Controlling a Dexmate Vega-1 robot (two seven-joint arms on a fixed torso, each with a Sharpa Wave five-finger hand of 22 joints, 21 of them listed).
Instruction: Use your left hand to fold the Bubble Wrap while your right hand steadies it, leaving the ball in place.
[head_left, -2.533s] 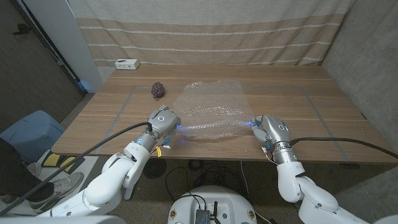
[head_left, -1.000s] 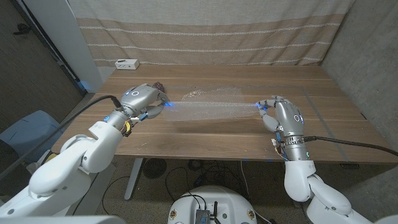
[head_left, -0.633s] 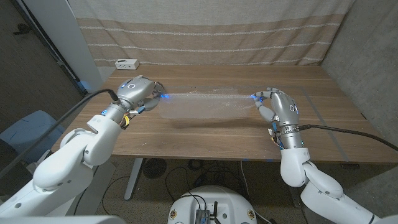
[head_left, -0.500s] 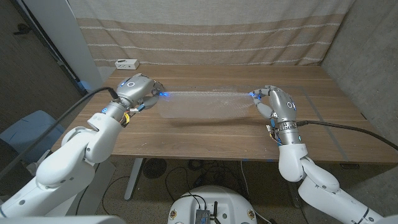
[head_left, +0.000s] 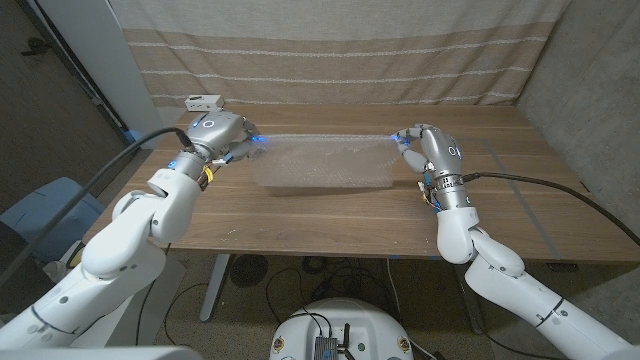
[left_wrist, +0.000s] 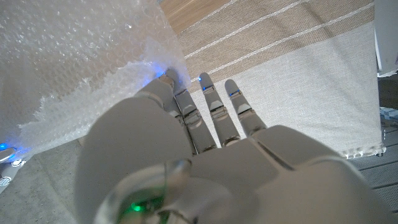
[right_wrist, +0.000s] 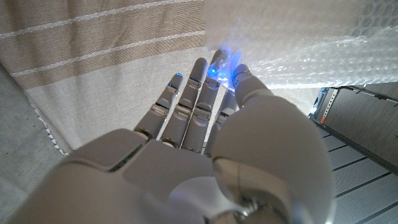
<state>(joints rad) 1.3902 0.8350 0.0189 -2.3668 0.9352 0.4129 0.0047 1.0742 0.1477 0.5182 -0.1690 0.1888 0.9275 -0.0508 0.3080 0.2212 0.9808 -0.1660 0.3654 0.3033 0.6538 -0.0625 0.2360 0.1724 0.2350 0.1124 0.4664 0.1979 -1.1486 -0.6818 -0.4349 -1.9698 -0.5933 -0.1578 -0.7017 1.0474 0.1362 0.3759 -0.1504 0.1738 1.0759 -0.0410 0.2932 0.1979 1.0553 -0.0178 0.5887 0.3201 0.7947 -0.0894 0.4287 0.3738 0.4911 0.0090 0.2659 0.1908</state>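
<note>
The left hand (head_left: 222, 135) pinched one corner of the Bubble Wrap (head_left: 322, 163), which hung stretched in the air above the table (head_left: 320, 215). The right hand (head_left: 428, 148) pinched the opposite corner. The fold looked underway, not finished: the sheet had yet to be laid down doubled. I couldn't make out the ball.

Striped curtain (head_left: 330, 55) behind wooden table (head_left: 330, 215)

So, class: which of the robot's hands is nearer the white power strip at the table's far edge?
Left. The left hand holds the clear bubble wrap just beside the white power strip; the right hand holds the opposite corner.
</note>
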